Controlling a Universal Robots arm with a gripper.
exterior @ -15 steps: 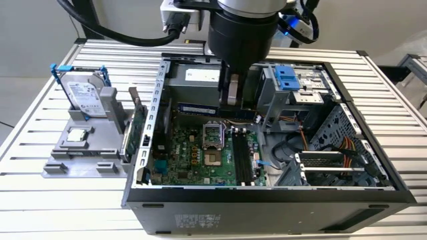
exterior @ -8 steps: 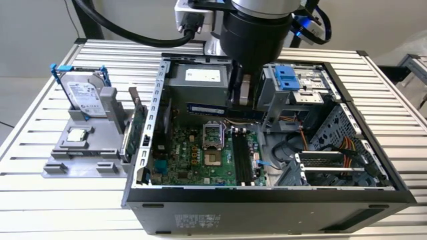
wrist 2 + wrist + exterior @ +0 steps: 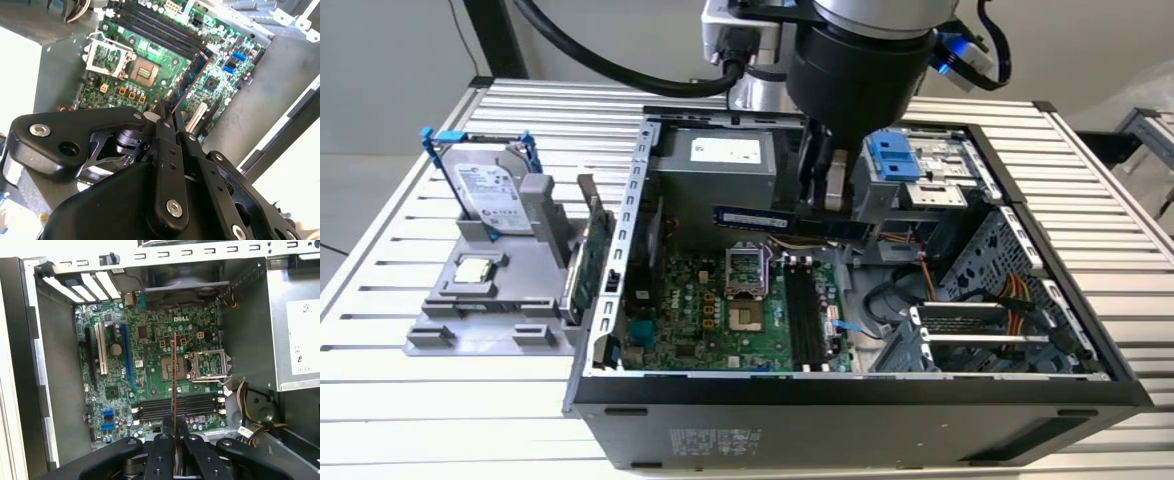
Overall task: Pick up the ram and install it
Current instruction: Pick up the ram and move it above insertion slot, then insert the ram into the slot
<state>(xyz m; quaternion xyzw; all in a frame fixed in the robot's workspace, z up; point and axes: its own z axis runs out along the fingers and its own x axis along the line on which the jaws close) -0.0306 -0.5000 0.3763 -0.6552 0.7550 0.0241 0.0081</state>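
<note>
Ram (image 3: 761, 217) hangs level over the motherboard (image 3: 700, 310) inside the open case (image 3: 640, 200) on the desk (image 3: 394, 260) in the exterior view, pinched near its middle by the tool (image 3: 825, 203). In the second wrist view the tool (image 3: 169, 107) grips the stick above the board. In the first wrist view the ram (image 3: 174, 375) shows edge-on as a thin line running across the black slots (image 3: 200, 405).

One ram (image 3: 750, 216), one hard drive (image 3: 494, 195), one computer case (image 3: 854, 405)
</note>
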